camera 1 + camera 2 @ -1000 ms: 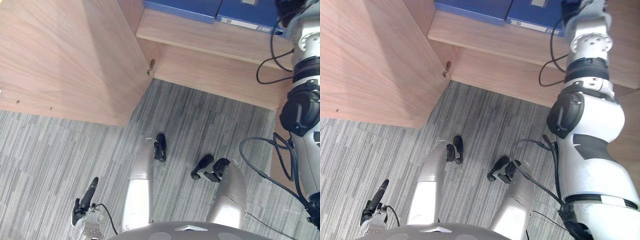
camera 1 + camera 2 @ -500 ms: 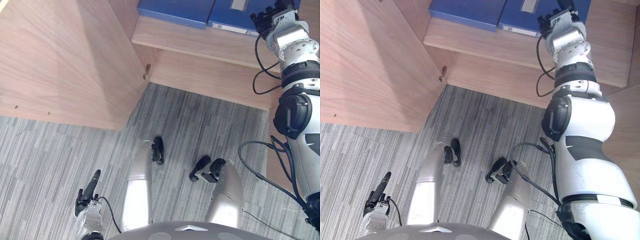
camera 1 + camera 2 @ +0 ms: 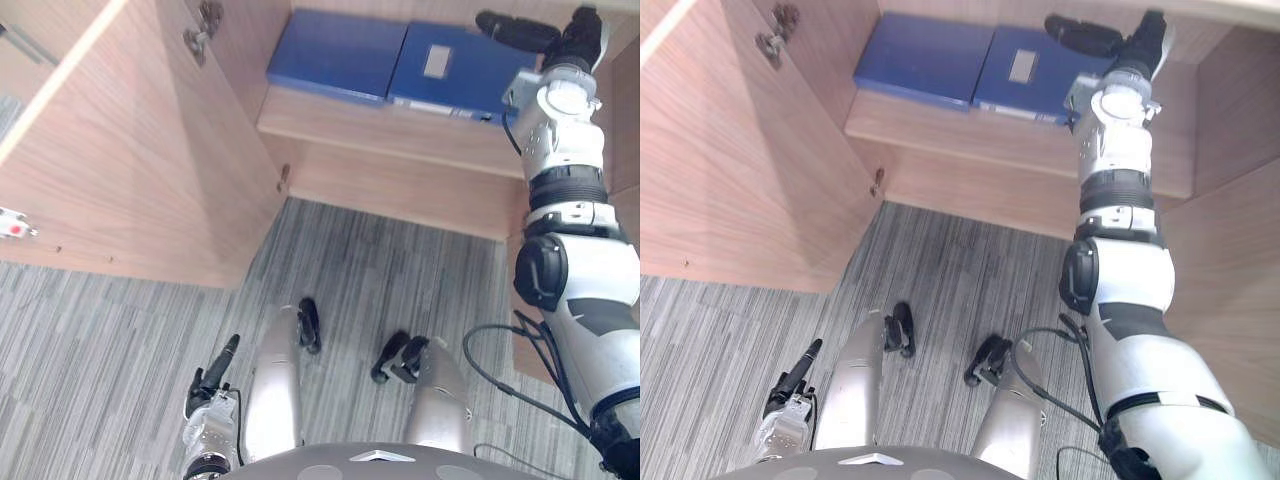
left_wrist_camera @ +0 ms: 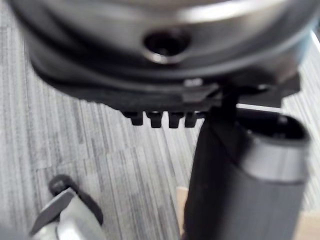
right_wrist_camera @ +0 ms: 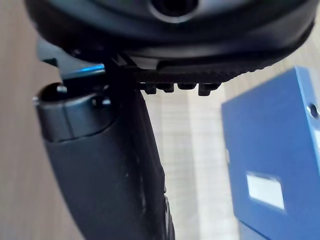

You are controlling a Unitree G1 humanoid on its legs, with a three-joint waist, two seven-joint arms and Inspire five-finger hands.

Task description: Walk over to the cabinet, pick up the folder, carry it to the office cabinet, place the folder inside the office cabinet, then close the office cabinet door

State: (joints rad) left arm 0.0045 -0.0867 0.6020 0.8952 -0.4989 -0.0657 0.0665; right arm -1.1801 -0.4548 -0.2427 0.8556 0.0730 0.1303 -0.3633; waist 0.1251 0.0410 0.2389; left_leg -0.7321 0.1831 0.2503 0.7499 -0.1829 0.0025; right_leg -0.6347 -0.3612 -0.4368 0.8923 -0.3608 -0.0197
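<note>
Folder (image 3: 455, 72), blue, lay flat on cabinet shelf (image 3: 400, 115) beside second blue folder (image 3: 335, 55). My right hand (image 3: 578, 35) hovered beside it, fingers straight, grasping nothing; left hand (image 3: 210, 380) hung low, relaxed. Judged stiff, light; grip spine edge.

Both eye views look steeply down from the head, high above the shelf (image 3: 400, 122). They share it, its folders (image 3: 925, 58), the open door (image 3: 130, 160) and the floor (image 3: 390, 260). The left wrist view looks past the left hand (image 4: 240, 170) at floor away from the shelf. The right wrist view looks past the right hand (image 5: 110, 165), close over the shelf and folders.
</note>
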